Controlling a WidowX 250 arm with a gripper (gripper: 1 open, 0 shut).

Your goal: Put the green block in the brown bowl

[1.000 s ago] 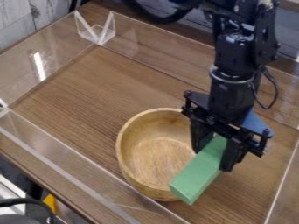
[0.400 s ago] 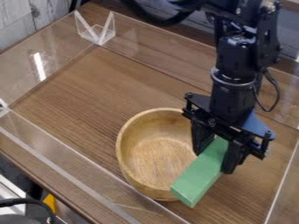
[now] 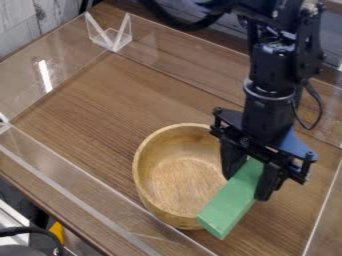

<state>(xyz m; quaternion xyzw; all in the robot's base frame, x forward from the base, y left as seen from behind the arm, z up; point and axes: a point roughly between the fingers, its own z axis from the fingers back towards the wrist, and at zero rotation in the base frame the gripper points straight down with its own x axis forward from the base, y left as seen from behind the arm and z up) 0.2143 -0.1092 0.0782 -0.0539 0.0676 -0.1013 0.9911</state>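
So compared with a second ago, not a whole lot has changed on our side. The black arm and its gripper [image 3: 246, 160] have shifted slightly to the right in the view, and the green block [image 3: 231, 203] has gone along with them by a small amount. Our brown bowl [image 3: 171, 178] looks like it's sitting in the same spot as before. We've got the block pinched in the gripper by its upper end, and it slants down toward the lower left from there. From this angle it overlaps the right side of the bowl, with its lower end showing past the rim.

As for the surface, we're working on a brown wood-look table [image 3: 114, 110] with see-through walls along its edges. There's a small clear angular piece [image 3: 110, 32] up at the far left, and some black cable [image 3: 38, 232] curls around in the bottom left corner, with a bit of yellow near it.

What's hard to make out: the dark fingers cover the block's top end, the block hides part of the bowl's rim, and the arm runs out of the top of the frame. We can't tell how high the block is over the bowl, or if they touch.
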